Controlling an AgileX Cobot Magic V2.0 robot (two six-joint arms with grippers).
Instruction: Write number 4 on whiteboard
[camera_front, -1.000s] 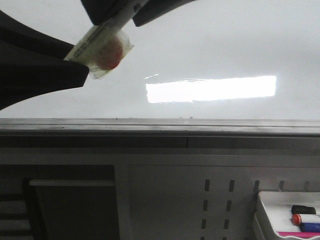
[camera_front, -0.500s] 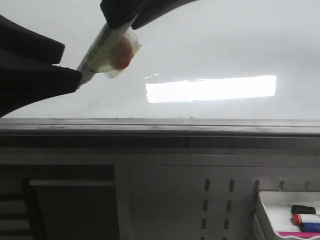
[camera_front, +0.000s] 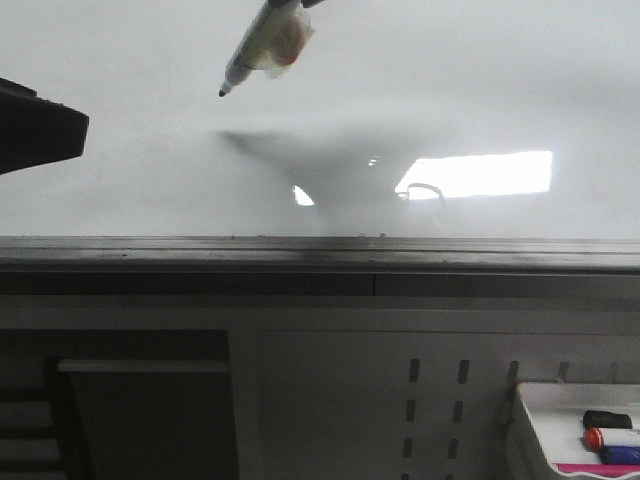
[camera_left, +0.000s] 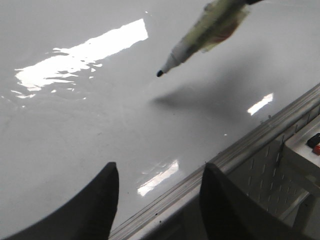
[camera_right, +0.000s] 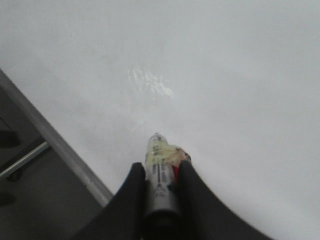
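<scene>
The glossy whiteboard fills the upper front view, with its grey metal ledge along the lower edge. No number 4 shows on it. My right gripper is shut on a marker wrapped in clear tape with a red patch. The marker's uncapped black tip points down-left, just off the board, casting a shadow. The marker also shows in the left wrist view. My left gripper is open and empty over the board's lower edge; in the front view only a dark part of it shows at the left.
A small white tray at the lower right holds several markers, one with a red cap. Below the ledge is a grey perforated panel. A bright light reflection lies on the board.
The marker has left the left gripper's side and risen up and right with the right gripper. The left gripper has drawn back to the left. The marker's black tip now shows bare.
</scene>
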